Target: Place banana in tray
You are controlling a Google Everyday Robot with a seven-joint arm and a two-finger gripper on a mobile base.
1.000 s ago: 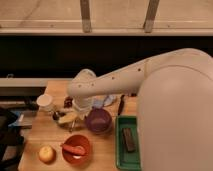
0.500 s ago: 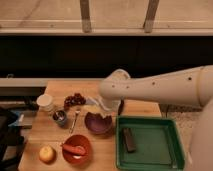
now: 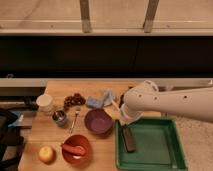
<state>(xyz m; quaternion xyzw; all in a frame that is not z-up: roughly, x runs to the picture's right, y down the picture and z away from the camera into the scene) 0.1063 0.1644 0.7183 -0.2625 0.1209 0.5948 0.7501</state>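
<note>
Your tabletop (image 3: 50, 132) is pale wood with a smooth, matte face. On it the tray (image 3: 160, 150) is a flat green rectangle with a low raised rim, sitting at 4 o'clock. It holds only a dark, slim, oblong block (image 3: 129, 139) lying along its left wall. The purple bowl (image 3: 98, 121) near the centre is round and deep, and nothing shows inside it. The red bowl (image 3: 76, 148) at 7 o'clock is round and shallow and carries an orange carrot (image 3: 74, 149). Just to its left sits a round yellow fruit (image 3: 46, 153). At 10 o'clock you have a squat white cup (image 3: 46, 102), with a small shiny metal can (image 3: 60, 118) beside it and a thin fork (image 3: 75, 119) between the can and the purple bowl. Toward 12 o'clock lie a dark cluster of grapes (image 3: 75, 100) and a crumpled blue cloth (image 3: 100, 100). The arm (image 3: 170, 102) is a smooth, rounded white shell coming in from 3 o'clock. A moment ago its tip hung over the far rim of the purple bowl; it has since swung right, and it now sits at the tray's upper-left corner. The end effector (image 3: 120, 112) is largely tucked under the arm there, pressed together on the banana (image 3: 115, 105). The banana shows as a slim pale sliver jutting up and left from it, above the gap between the purple bowl and the tray, not yet inside the rim.
</note>
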